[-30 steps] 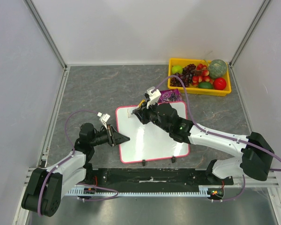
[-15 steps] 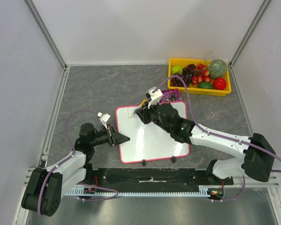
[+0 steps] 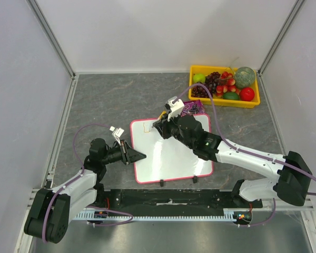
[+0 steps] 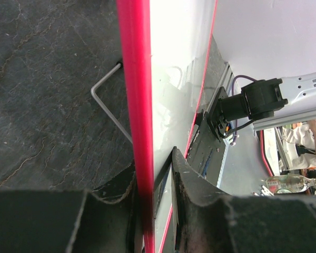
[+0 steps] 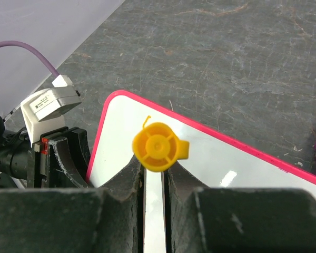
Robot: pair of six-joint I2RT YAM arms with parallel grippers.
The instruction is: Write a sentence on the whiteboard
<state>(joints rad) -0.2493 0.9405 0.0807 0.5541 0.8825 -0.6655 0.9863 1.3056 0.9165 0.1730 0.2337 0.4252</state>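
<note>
The black right gripper [image 3: 158,126] and its arm are covering the 12 o'clock part of the white, pink-framed whiteboard [image 3: 171,158]. The thin orange stroke [image 3: 143,124] at its 11 o'clock corner is showing too small to read. The yellow plastic marker [image 5: 157,147] is hiding its own tip.

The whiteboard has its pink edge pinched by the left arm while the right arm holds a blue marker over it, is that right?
Not quite. The marker in the right gripper is yellow-orange, not blue; the right wrist view shows it. The rest stands: the left gripper pinches the pink edge of the whiteboard.
</note>
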